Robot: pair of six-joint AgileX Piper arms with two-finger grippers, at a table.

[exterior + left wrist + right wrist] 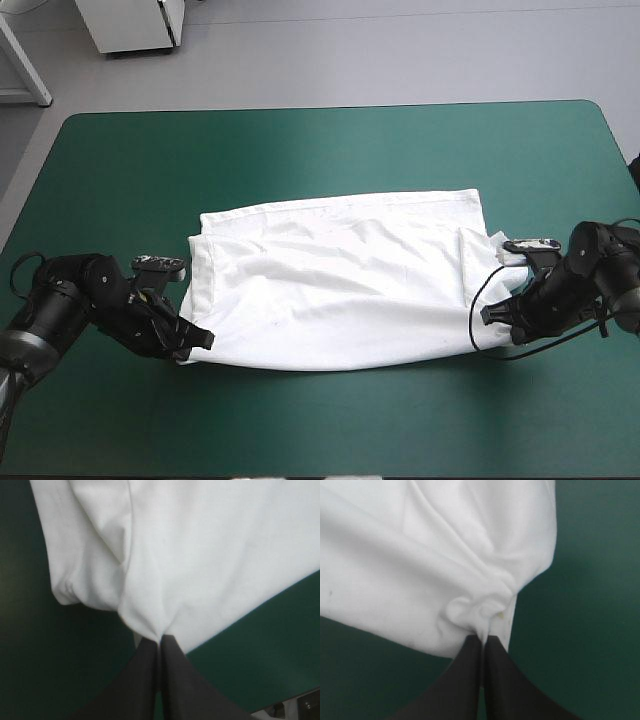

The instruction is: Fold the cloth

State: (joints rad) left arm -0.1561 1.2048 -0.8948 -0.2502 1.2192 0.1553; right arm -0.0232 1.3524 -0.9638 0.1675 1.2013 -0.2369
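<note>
The white T-shirt (335, 280) lies spread across the middle of the teal-green table as a wide, wrinkled rectangle. At its near left corner my left gripper (197, 343) is shut on the T-shirt; the left wrist view shows the cloth (200, 555) pinched at the tips of that gripper (160, 641). My right gripper (492, 315) is shut on the T-shirt at the near right corner. In the right wrist view the fabric (420, 555) bunches into a small knot at that gripper's (483, 639) tips.
Bare teal-green cover (330, 140) surrounds the T-shirt on all sides, widest at the left and right. A white cabinet (130, 22) stands on the floor beyond the table's far left corner.
</note>
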